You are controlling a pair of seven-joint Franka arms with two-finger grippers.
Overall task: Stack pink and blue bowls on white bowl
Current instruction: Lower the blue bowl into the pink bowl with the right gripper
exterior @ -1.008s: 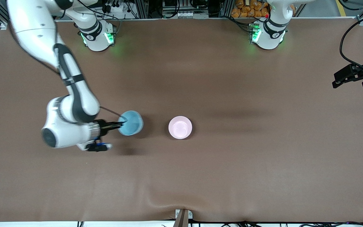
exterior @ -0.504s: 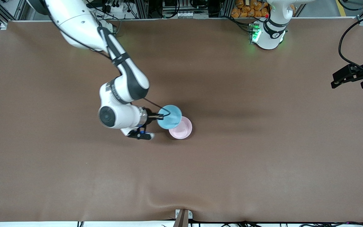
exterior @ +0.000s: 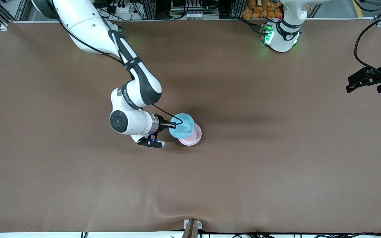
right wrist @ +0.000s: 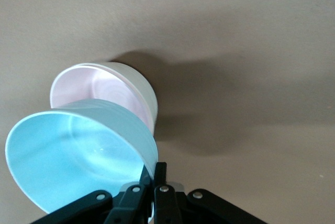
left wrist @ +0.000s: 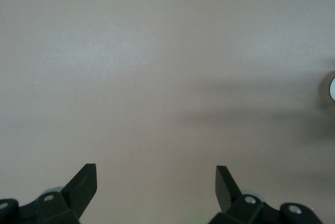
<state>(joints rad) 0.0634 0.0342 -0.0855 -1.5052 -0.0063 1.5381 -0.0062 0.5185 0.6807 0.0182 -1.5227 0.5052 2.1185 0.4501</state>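
I carry the blue bowl (exterior: pixel 181 125) in my right gripper (exterior: pixel 172 124), fingers pinched together on its rim at the edge toward the right arm's end of the table. The bowl hangs in the air, tilted, over the pink bowl (exterior: pixel 192 136) and overlapping most of it in the front view. In my right wrist view the blue bowl (right wrist: pixel 78 158) fills the space just past my fingertips, and the pink bowl (right wrist: pixel 99 90) shows under it, nested inside the white bowl (right wrist: pixel 144 96), whose outer wall wraps around the pink rim. That stack of 2 sits on the brown table (exterior: pixel 243 172) near its middle, with its shadow falling on the cloth beside it.

My left gripper (exterior: pixel 359 82) waits up in the air at the left arm's end of the table, well apart from the bowls. Its 2 fingers (left wrist: pixel 84 182) stand wide apart with nothing between them, only bare brown cloth below
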